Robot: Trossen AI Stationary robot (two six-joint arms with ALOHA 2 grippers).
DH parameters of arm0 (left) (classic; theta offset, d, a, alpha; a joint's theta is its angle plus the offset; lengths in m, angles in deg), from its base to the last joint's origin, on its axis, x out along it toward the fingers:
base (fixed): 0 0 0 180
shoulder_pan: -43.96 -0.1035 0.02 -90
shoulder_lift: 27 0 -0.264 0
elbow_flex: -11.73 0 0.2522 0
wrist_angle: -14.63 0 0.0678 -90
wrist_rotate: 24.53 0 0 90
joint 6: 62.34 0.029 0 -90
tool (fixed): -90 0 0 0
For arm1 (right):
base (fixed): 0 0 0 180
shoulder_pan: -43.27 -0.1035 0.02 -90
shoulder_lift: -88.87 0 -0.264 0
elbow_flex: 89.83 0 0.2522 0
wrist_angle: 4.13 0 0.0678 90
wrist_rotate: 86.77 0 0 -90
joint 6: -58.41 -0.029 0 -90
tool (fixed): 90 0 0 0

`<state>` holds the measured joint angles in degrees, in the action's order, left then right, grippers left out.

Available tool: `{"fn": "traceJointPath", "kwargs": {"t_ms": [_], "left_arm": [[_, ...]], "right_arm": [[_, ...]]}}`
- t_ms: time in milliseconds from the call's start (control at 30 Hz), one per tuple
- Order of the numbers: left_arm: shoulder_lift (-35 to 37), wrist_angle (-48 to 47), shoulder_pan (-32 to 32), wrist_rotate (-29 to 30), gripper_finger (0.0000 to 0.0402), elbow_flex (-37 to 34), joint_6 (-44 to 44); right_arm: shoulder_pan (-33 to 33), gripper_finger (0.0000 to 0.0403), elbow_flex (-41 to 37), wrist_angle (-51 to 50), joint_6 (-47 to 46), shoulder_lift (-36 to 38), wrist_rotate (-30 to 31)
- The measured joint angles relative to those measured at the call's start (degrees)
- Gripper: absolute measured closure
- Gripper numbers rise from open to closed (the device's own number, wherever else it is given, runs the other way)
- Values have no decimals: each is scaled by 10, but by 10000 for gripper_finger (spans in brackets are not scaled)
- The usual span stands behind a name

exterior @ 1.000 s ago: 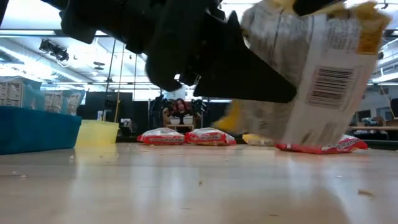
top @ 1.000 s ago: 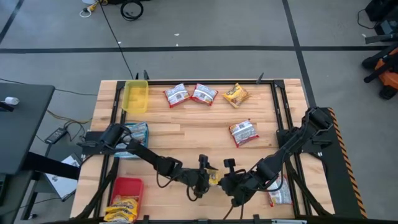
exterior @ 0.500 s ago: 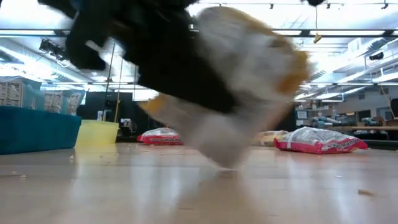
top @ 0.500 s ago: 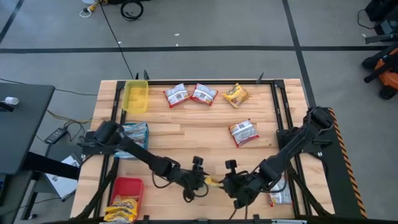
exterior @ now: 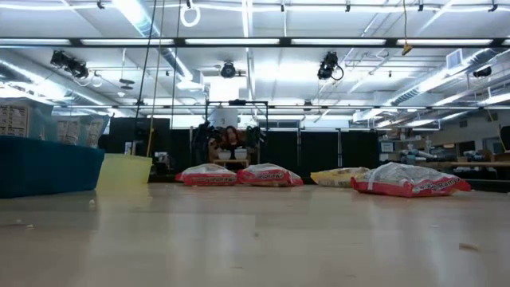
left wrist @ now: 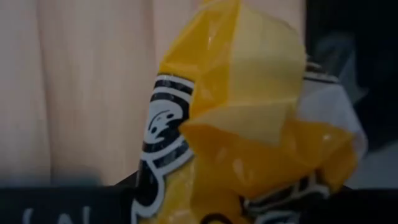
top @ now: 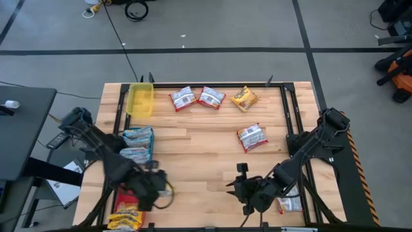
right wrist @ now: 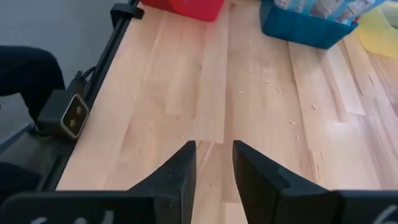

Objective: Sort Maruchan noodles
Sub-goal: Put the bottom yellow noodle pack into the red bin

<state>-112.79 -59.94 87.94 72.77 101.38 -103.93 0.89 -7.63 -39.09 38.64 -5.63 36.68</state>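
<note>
- The left gripper (top: 153, 187) is over the near-left part of the light wooden table (top: 206, 138), just beside the red plastic tray (top: 129, 193); its wrist view is filled by a crinkled yellow-orange plastic noodle packet (left wrist: 242, 130), pinched between the jaws.
- The right gripper (right wrist: 213, 163) hovers well above bare boards at the near centre; its dark fingers (right wrist: 180, 174) stand a narrow gap apart with nothing between them.
- Several more yellow-orange packets lie in the red tray at the near-left corner.
- Pale blue-white packets (top: 136, 143) stand in the blue plastic tray (exterior: 48, 166) at the left edge.
- The empty-looking yellow plastic tray (top: 140, 98) sits at the far-left corner.
- Two red-and-white packets (top: 183, 98) (top: 211, 96) lie side by side along the far edge; a yellow-orange packet (top: 244, 98) lies just right of them.
- One red-and-white packet (top: 252, 137) lies right of centre.
- A further red-and-white packet (top: 291, 204) rests at the near-right edge, partly under the right arm.
</note>
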Motion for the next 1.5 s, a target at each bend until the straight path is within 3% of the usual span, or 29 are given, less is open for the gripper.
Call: {"fn": "traceJointPath", "kwargs": {"t_ms": [233,467,600,733,900,1067,1267,1500], "left_arm": [[0,-178,93,-80,240,6,-187],[-40,-171,158,-35,239,2,-223],[-49,-131,172,-59,239,-48,-243],[-50,-20,177,-106,242,-110,-251],[-50,95,180,-114,242,-165,-257],[-49,177,192,-139,242,-221,-320],[-48,176,206,-140,239,-224,-377],[-49,148,204,-152,193,-199,-383]], "right_arm": [[-4,293,0,0,-17,0,-4],[-16,293,0,0,-17,0,0],[-16,293,0,0,-26,-1,0],[-17,293,0,0,-32,-1,0],[-17,293,0,0,-32,-1,0],[-17,293,0,-1,-32,-1,0],[-17,293,-1,-3,-32,-1,0],[-17,293,-1,-3,-32,-1,0]]}}
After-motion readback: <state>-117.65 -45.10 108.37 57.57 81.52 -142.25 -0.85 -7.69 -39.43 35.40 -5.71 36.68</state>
